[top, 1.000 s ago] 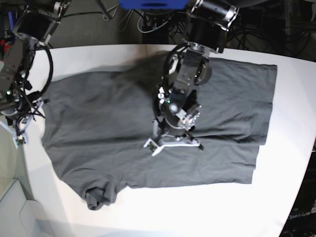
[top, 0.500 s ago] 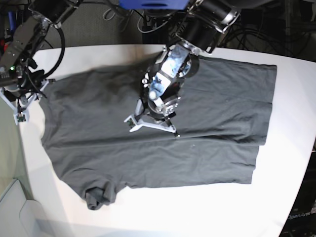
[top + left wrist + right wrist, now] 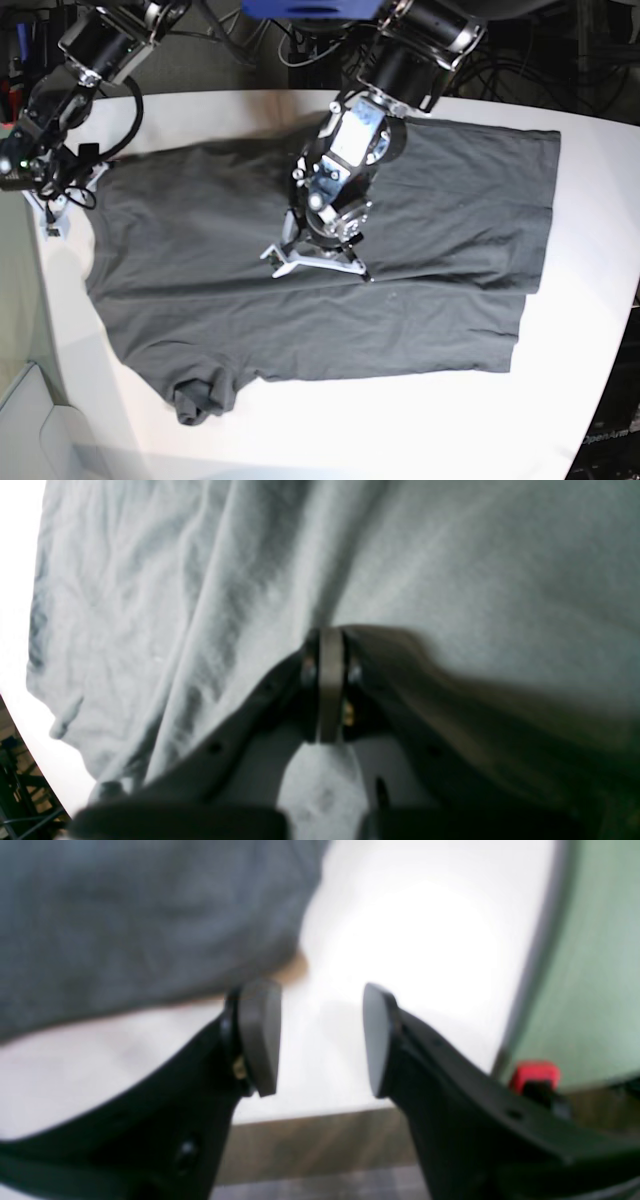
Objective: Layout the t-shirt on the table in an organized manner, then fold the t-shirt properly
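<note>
Matt, thin, creased cloth t-shirt [image 3: 200, 270] on a smooth, glossy white table [image 3: 420, 430].

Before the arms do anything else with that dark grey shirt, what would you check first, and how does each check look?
1. Dark charcoal-grey cloth t-shirt lies wholly on the smooth white table: ok.
2. Shirt spread flat: not ok; one sleeve is bunched at the near edge.
3. Left gripper shut, over the shirt's middle: ok.
4. Cloth caught between its pads: cannot tell.
5. Right gripper open and empty, at the table's edge beside the shirt: ok.
</note>
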